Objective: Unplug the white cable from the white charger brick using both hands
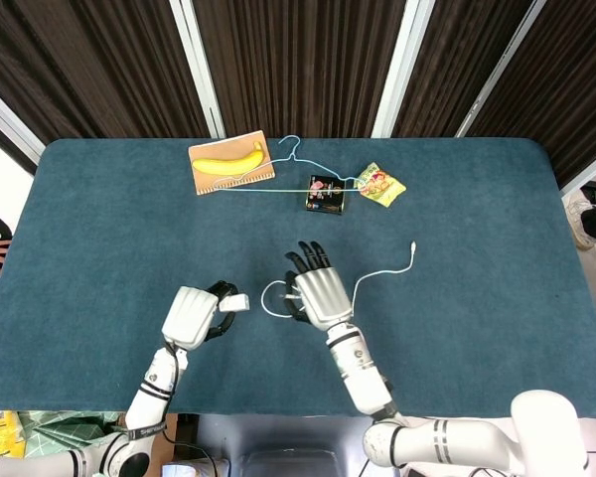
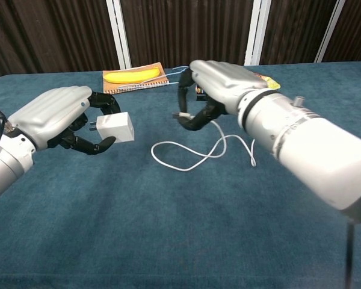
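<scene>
My left hand (image 1: 191, 315) (image 2: 53, 114) grips the white charger brick (image 1: 234, 302) (image 2: 115, 127) above the table's near left. The brick's port side faces right with nothing plugged in. My right hand (image 1: 321, 294) (image 2: 219, 84) pinches the plug end of the white cable (image 1: 372, 277) (image 2: 195, 150), held clear of the brick with a gap between them. The cable loops down onto the blue cloth and trails right to its free connector (image 1: 414, 245).
At the table's far side lie a banana on a spiral notebook (image 1: 230, 161) (image 2: 132, 77), a blue wire hanger (image 1: 296, 157), a small dark box (image 1: 326, 194) and a yellow snack bag (image 1: 380, 184). The blue tablecloth (image 1: 109, 238) covers the table.
</scene>
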Tool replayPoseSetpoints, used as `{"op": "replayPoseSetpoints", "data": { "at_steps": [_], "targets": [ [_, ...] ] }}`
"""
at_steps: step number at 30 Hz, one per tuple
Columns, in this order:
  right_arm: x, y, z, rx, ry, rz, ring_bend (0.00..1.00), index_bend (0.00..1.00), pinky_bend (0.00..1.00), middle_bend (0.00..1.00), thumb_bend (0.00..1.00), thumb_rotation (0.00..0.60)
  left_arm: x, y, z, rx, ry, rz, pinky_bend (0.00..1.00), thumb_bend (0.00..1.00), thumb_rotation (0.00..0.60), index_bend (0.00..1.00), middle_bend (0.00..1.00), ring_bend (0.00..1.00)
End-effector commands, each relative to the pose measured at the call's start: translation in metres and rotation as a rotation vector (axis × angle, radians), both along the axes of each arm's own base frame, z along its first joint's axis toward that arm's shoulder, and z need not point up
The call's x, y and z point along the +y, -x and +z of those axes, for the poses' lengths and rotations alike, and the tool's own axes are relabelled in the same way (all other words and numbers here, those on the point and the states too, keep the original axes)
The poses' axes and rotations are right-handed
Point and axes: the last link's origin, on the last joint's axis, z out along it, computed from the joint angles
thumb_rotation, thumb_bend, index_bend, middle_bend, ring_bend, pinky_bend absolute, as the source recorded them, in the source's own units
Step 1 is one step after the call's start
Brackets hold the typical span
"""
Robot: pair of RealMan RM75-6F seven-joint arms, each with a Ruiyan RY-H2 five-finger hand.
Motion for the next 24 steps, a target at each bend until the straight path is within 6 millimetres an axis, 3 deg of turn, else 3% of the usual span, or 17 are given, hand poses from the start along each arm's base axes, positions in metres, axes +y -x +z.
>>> {"op": "replayPoseSetpoints", "data": {
  "at_steps": [1, 6, 11, 15, 18, 24],
  "targets": [
    [-0.006, 0.032, 0.004, 0.079, 0.003, -0.039, 0.06, 0.9, 0.0, 0.29, 0.66, 0.6, 0.019, 0.021, -0.008, 0.033, 0.001, 0.021, 1.0, 0.57, 0.6, 0.73, 0.81, 1.0],
    [-0.018, 0.074, -0.003, 0.135, -0.014, -0.123, 0.06, 0.9, 0.0, 0.29, 0.66, 0.6, 0.029, 0.044, -0.02, 0.052, 0.031, 0.06, 1.0, 0.54, 0.6, 0.7, 0.76, 0.94],
    [-0.03, 0.103, -0.013, 0.188, -0.021, -0.172, 0.06, 0.83, 0.0, 0.29, 0.66, 0.6, 0.036, 0.062, -0.033, 0.079, 0.055, 0.094, 0.96, 0.53, 0.6, 0.67, 0.68, 0.77],
    [-0.035, 0.112, -0.015, 0.189, -0.027, -0.188, 0.06, 0.69, 0.0, 0.28, 0.66, 0.6, 0.042, 0.071, -0.039, 0.113, 0.075, 0.112, 0.67, 0.51, 0.6, 0.58, 0.56, 0.55],
    [-0.037, 0.116, -0.013, 0.182, -0.032, -0.188, 0.06, 0.58, 0.0, 0.25, 0.66, 0.6, 0.044, 0.075, -0.041, 0.118, 0.088, 0.121, 0.52, 0.5, 0.6, 0.48, 0.45, 0.39],
    [-0.037, 0.116, 0.0, 0.191, -0.05, -0.176, 0.0, 0.16, 0.0, 0.1, 0.59, 0.6, 0.045, 0.074, -0.036, 0.102, 0.105, 0.107, 0.33, 0.45, 0.6, 0.29, 0.23, 0.16]
  ]
}}
